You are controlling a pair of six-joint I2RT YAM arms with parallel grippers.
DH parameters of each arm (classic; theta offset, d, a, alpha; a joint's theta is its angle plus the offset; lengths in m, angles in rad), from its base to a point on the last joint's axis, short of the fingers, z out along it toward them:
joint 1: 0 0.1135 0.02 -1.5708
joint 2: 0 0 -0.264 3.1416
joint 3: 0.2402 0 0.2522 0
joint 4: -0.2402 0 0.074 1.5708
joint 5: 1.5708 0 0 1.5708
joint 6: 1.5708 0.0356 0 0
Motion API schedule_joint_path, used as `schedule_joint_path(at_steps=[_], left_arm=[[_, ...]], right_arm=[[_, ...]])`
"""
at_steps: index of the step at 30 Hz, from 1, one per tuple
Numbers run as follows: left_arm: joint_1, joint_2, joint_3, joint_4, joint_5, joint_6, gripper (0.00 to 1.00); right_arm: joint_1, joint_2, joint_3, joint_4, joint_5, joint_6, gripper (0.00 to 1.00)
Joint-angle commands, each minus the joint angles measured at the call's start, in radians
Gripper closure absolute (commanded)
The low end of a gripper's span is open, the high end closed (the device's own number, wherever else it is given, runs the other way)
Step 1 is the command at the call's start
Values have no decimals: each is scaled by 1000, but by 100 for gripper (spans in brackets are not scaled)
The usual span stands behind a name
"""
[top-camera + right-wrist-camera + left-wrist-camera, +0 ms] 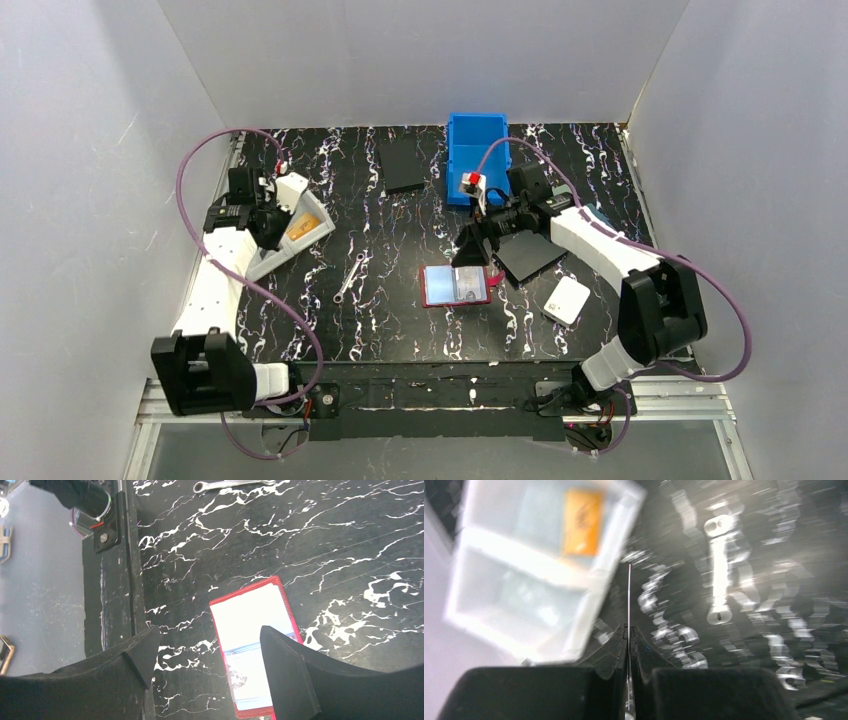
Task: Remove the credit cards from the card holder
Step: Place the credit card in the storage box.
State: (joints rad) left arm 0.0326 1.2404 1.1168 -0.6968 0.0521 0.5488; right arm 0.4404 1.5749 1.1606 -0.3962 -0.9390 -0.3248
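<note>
The left pincer (629, 632) is clamping the whitish credit card (629, 590) edge-on, the tray (514, 550) lying just ahead-left, while the right pincer (210, 652) is hovering, jaws apart, over the card holder (250, 615).

Plain white walls (420, 60) on 3 sides w/ black white-veined tabletop (400, 325), even bright light

left hand (628, 632) clamped on card (629, 592) | right hand (207, 642) spread wide
</note>
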Motion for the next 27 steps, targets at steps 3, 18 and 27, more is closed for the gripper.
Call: schedule_joint_path(at_steps=[3, 18, 27], left_arm=[[78, 121, 84, 57, -196, 165, 100], [148, 348, 134, 68, -165, 212, 100], [163, 371, 54, 104, -52, 223, 100]], right_arm=[[1, -108, -57, 53, -60, -122, 17], [0, -118, -33, -60, -125, -222, 18], [0, -123, -42, -60, -137, -227, 17]])
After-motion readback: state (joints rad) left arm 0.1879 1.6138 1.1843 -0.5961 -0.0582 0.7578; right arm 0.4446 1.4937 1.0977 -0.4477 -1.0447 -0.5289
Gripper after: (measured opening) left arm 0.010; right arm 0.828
